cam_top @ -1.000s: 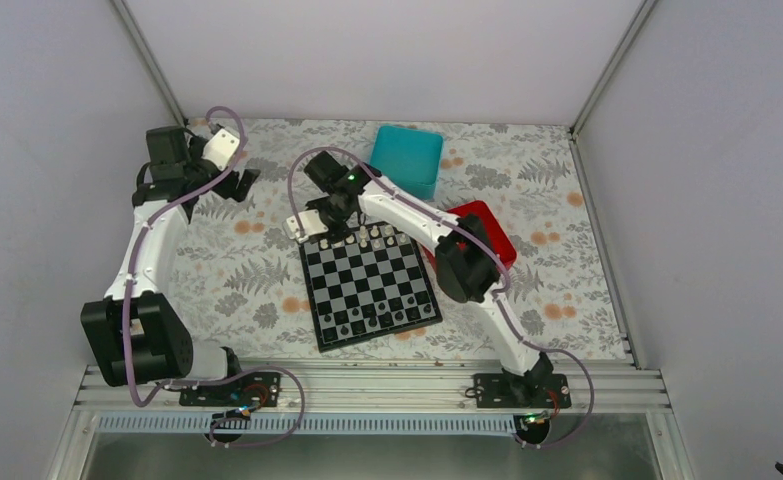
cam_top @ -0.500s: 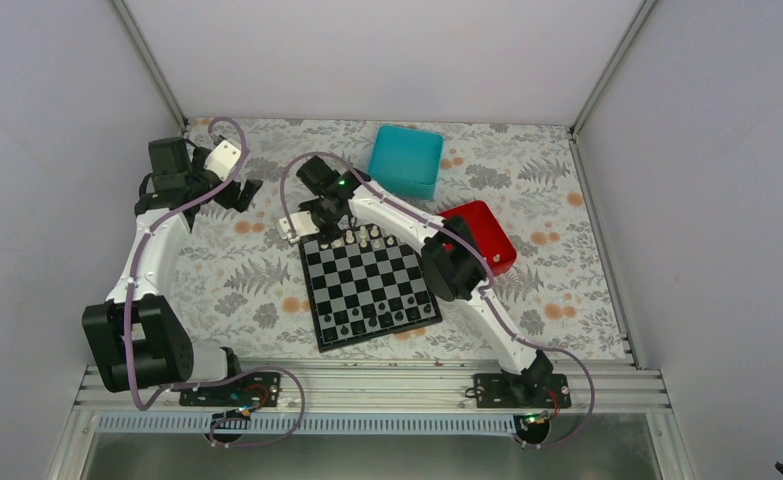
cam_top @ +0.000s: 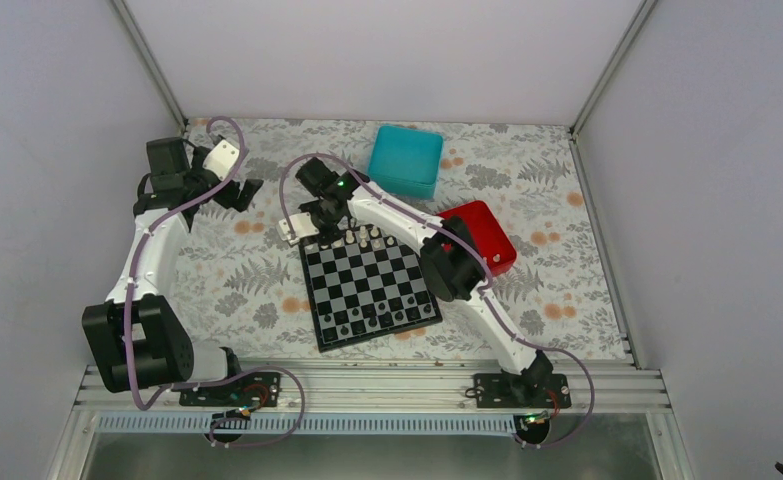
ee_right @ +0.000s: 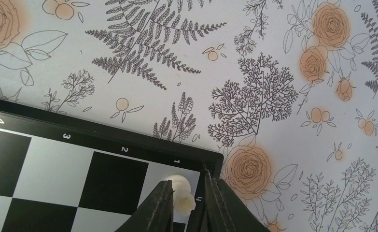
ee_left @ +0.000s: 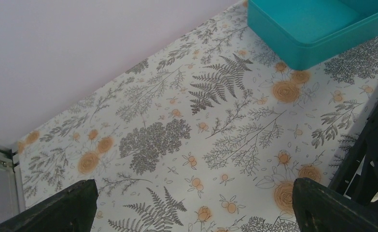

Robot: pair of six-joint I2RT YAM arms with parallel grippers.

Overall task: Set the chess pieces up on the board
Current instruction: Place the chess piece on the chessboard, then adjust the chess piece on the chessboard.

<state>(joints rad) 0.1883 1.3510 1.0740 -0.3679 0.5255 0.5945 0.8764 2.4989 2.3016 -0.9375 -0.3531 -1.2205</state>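
The right hand (ee_right: 187, 186), narrow around a tiny cream plastic chess piece (ee_right: 179, 192), could knock it over pulling away crooked.

This is looking like a robotics lab test cell, not a home. Plain pale walls (cam_top: 367, 50) are closing in a small surface (cam_top: 257, 270) on three sides, with bare aluminium posts (cam_top: 147, 62) running up the far corners. The left arm (cam_top: 152, 250) and right arm (cam_top: 397, 212) are standing bolted to a slotted metal rail (cam_top: 367, 385) along the near edge, purple cables (cam_top: 225, 120) looping off them. A floral printed covering is lying over the surface, carrying props: a board (cam_top: 367, 285), a teal box (cam_top: 407, 158) and a red tray (cam_top: 495, 238).
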